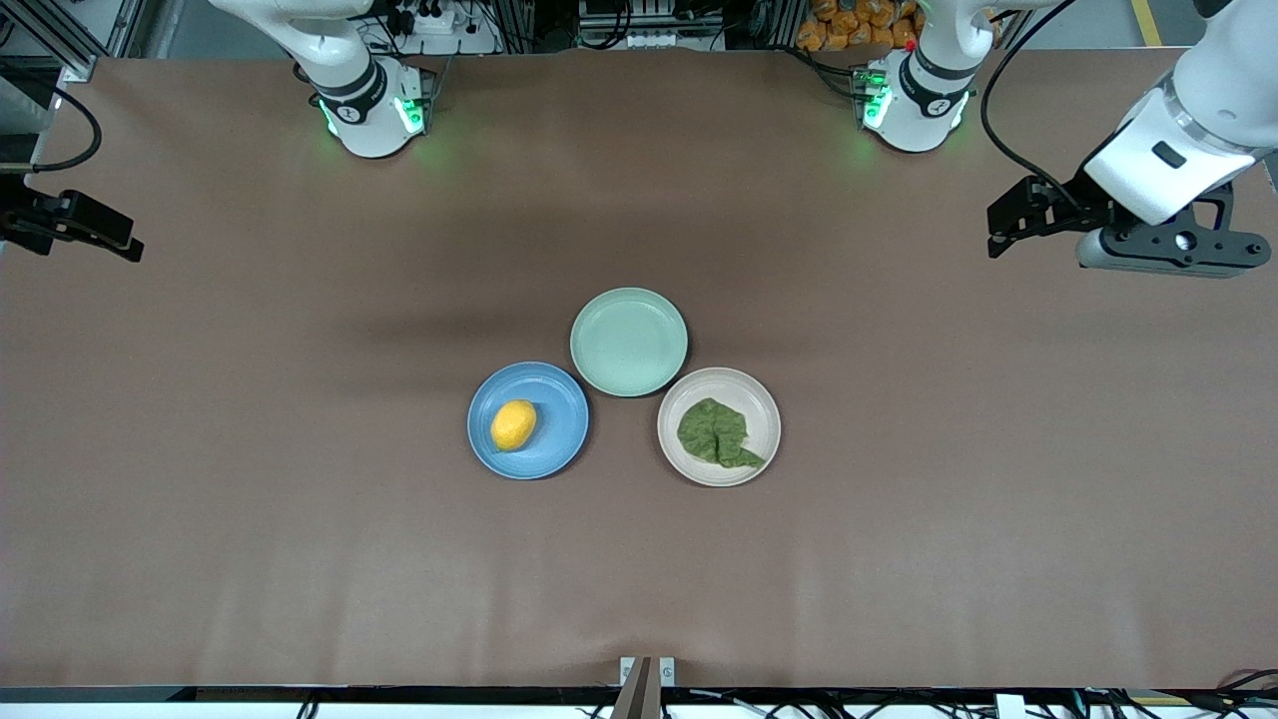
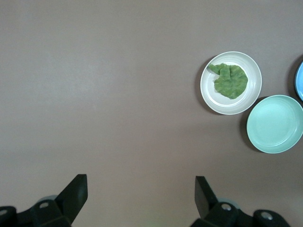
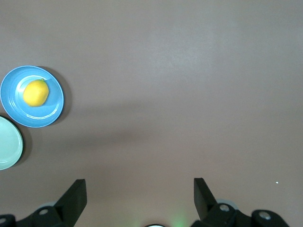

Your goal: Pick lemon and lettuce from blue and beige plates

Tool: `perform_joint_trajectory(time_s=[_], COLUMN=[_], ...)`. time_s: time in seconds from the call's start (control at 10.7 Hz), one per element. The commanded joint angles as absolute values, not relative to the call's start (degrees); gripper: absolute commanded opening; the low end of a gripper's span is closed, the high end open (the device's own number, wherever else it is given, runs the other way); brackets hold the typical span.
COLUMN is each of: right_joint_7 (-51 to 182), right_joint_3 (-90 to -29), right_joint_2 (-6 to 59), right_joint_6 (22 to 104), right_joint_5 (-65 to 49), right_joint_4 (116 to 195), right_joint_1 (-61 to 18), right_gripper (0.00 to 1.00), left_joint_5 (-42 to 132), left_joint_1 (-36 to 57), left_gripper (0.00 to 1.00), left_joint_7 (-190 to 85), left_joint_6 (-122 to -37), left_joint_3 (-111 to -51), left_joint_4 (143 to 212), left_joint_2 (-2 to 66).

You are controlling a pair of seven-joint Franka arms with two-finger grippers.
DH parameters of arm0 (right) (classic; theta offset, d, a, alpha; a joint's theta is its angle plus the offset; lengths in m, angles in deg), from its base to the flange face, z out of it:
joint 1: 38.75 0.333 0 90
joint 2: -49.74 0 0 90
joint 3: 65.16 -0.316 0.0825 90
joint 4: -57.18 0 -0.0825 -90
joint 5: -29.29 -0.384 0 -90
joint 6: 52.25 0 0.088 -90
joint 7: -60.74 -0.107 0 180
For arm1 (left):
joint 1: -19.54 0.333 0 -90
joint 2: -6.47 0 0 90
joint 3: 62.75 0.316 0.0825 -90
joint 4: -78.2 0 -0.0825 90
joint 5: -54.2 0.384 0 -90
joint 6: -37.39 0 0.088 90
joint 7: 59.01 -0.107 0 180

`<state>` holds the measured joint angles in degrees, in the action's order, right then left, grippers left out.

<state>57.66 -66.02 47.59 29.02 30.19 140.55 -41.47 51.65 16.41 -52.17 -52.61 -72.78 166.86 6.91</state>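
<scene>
Brown covering spans the worktop [image 1: 300, 519], with three plates clustered at its middle. Nearest the front camera, the blue plate [image 1: 528, 420] carries the lemon [image 1: 513, 424] toward the right arm's end; the beige plate [image 1: 719, 426] carries the lettuce [image 1: 717, 434] toward the left arm's end. A mint-green plate [image 1: 629, 342] touches both, farther back. Both arms wait over bare worktop at its ends: left gripper [image 2: 139, 191] and right gripper [image 3: 139, 189], jaws spread wide, holding nothing.
</scene>
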Motion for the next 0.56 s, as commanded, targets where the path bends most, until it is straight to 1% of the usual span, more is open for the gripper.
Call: perform_joint_trajectory(time_s=[0.0,0.47], right_joint_7=[57.48,57.66], right_joint_3=[-66.3,-66.21], right_joint_2=[47.89,47.98], right_joint_6=[28.08,27.38], right_joint_5=[30.34,30.34], right_joint_4=[139.88,139.88], right_joint_1=[-41.92,-42.01], right_gripper=[1.0,1.0], left_joint_5=[50.25,51.56], left_joint_1=[16.9,17.16], left_gripper=[1.0,1.0], left_joint_7=[-51.81,-52.5], left_joint_6=[-53.23,-56.65], left_joint_3=[-73.39,-73.21], left_joint_4=[167.23,166.44], left_joint_2=[6.56,6.65])
